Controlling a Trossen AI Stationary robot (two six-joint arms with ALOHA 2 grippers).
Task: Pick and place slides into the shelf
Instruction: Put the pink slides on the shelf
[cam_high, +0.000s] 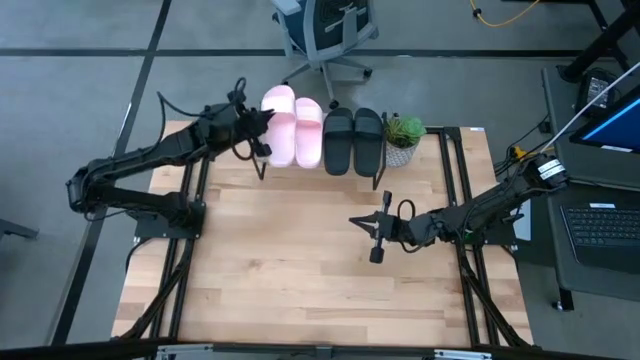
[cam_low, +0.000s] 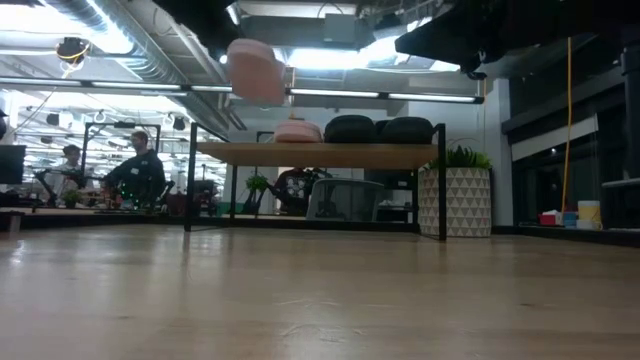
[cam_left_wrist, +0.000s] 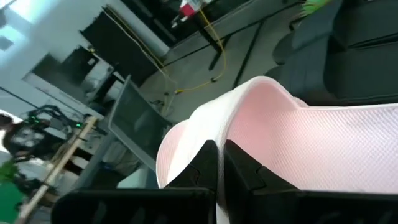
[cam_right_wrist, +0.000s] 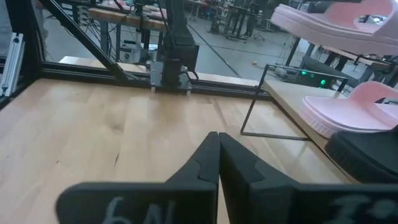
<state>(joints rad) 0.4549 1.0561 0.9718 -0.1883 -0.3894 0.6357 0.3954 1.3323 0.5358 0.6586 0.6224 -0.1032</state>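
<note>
My left gripper (cam_high: 258, 135) is shut on one light pink slide (cam_low: 255, 70) and holds it in the air over the shelf's (cam_low: 320, 154) left end. The second pink slide (cam_high: 308, 132) lies sole down on the shelf plank, with the black pair (cam_high: 339, 140) (cam_high: 368, 138) to its right. In the right wrist view the raised pink slide (cam_right_wrist: 323, 22) hangs above the resting one (cam_right_wrist: 354, 112). My right gripper (cam_high: 352, 220) is shut, holds nothing, and hovers over the table's right middle. My left gripper (cam_left_wrist: 219, 146) pinches a thin pink edge (cam_left_wrist: 219, 196) of the slide between its two fingers (cam_left_wrist: 202, 168); whether that edge is strap or sole rim, I cannot tell. It comes at the slide from the table's left. The slide is lifted clear of the shelf and tilted.
A potted plant (cam_high: 403, 135) in a patterned pot (cam_low: 455, 200) stands at the shelf's right end. Bare wooden tabletop (cam_high: 300, 260) spreads in front of the shelf. An office chair (cam_high: 325, 30) stands beyond the far edge, and people sit in the room behind (cam_low: 135, 170).
</note>
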